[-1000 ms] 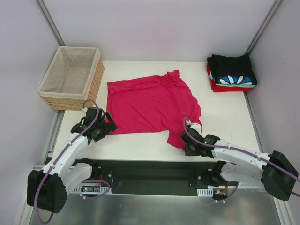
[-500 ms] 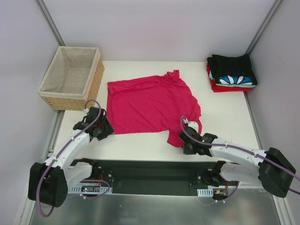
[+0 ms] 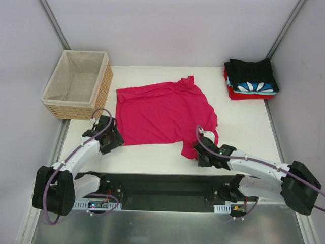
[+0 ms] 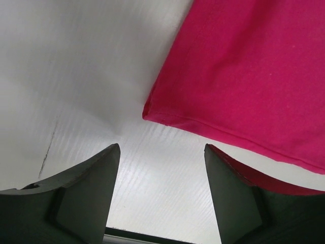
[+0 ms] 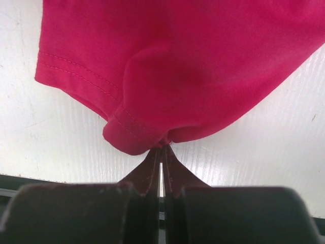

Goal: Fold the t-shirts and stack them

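The top external camera looks down from above and behind over the whole worktop [image 3: 244,127], while each wrist camera peers close past its own fingers [image 4: 86,193] at a near corner of the crimson-pink tee [image 3: 162,112], also seen from above.

Your left gripper [image 4: 161,150] hangs over the white table [image 4: 76,61] with its two dark fingers [image 4: 86,190] spread wide and nothing between them but bare tabletop. Just ahead of the gap, slightly toward the left finger, lies a corner of the crimson-pink tee [image 4: 244,66], lying flat and clear of both fingertips. From that corner its stitched hem [image 4: 228,136] runs off to the right, slanting back toward the right finger. A pink strip shows along that finger's far edge; you cannot tell whether it is cloth or reflection.
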You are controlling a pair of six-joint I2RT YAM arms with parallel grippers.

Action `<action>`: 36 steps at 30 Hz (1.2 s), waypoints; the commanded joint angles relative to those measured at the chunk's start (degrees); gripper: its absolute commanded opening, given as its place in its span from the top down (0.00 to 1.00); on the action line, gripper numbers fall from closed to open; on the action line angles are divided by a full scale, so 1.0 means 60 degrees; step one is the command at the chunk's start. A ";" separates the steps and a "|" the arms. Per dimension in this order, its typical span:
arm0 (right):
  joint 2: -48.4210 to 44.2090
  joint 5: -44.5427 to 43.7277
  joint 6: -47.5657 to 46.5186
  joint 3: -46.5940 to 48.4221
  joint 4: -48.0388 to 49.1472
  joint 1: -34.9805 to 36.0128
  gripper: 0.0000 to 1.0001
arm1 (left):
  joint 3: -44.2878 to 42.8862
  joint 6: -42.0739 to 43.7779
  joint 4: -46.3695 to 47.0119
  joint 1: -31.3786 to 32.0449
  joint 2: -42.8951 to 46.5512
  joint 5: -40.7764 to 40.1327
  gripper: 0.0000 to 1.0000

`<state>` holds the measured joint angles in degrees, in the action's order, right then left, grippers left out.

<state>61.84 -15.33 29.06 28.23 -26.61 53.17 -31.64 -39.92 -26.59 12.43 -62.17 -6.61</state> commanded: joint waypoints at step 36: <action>-0.0713 0.0270 -0.0126 -0.0647 0.0275 0.0060 0.99 | -0.0704 -0.0407 0.1516 -0.0782 -0.2279 -0.0715 1.00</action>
<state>57.82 -14.24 28.45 24.80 -25.12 53.19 -34.98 -41.80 -18.46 8.14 -74.67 -10.92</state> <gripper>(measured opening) 0.015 0.010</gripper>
